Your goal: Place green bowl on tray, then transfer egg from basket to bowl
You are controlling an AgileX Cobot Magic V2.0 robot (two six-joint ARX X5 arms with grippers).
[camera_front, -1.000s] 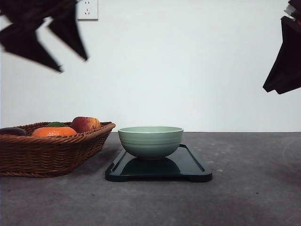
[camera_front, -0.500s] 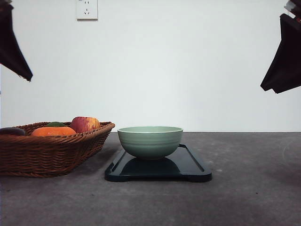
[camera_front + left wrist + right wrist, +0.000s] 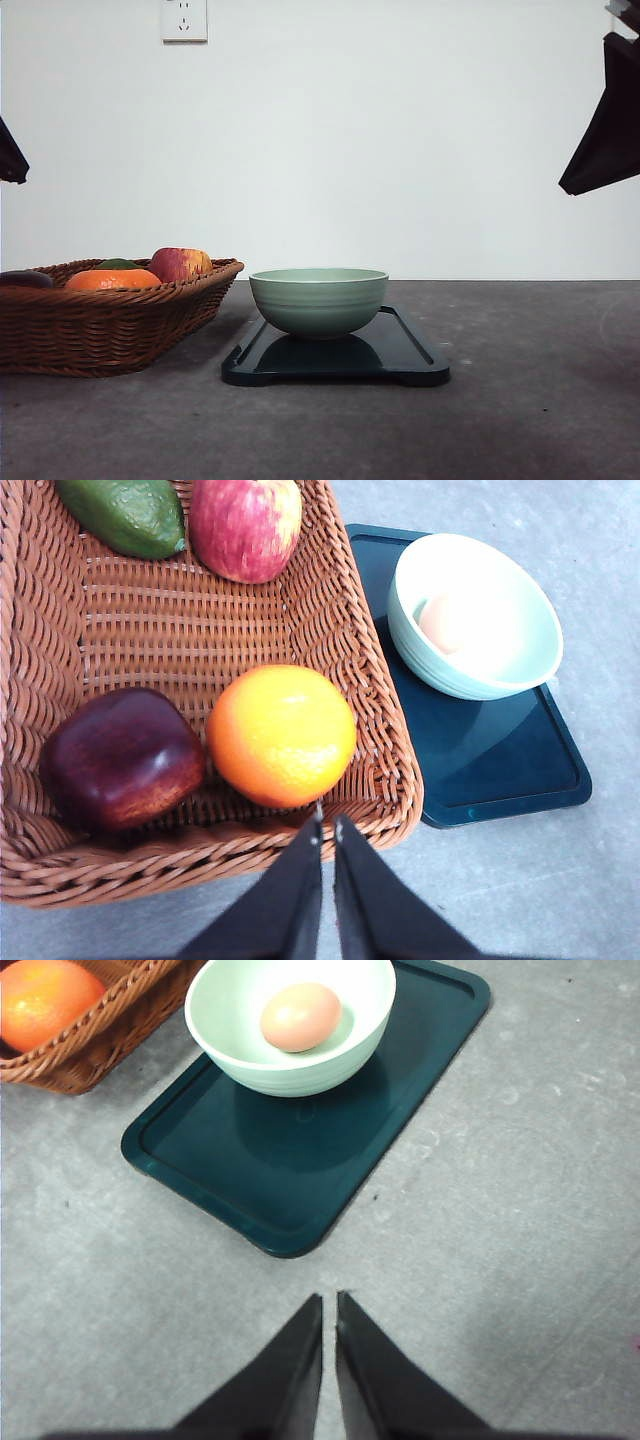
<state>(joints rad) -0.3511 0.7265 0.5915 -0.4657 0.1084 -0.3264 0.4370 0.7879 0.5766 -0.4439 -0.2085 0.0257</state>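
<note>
The egg (image 3: 300, 1016) lies in the bowl (image 3: 291, 1025), and the bowl stands on the tray (image 3: 300, 1150), so by my judgement both steps are done and what remains is only to keep clear. From my right gripper (image 3: 329, 1312) the bowl lies ahead at the tray's middle, toward the basket (image 3: 85, 1035); the tray's long axis runs slantwise away from me, and bare grey bench (image 3: 520, 1240) is under my tips. My right gripper is pressed together, holding nothing. My left gripper (image 3: 328, 825) is likewise closed and empty, hanging over the basket's (image 3: 150, 630) near rim, just short of the orange (image 3: 281, 735). The right arm is the nearer one to the bowl (image 3: 474, 615), which sits just beyond the basket's side wall. The egg is smooth, tan and oval, resting a little off the bowl's centre. The bowl is pale green glazed ceramic, round, faintly ridged outside. The tray is dark, glossy plastic with rounded corners and a low rim. The basket is coarse brown wicker, holding an apple (image 3: 246, 525), a dark purple fruit (image 3: 120, 758) and a green fruit (image 3: 125, 515).
</note>
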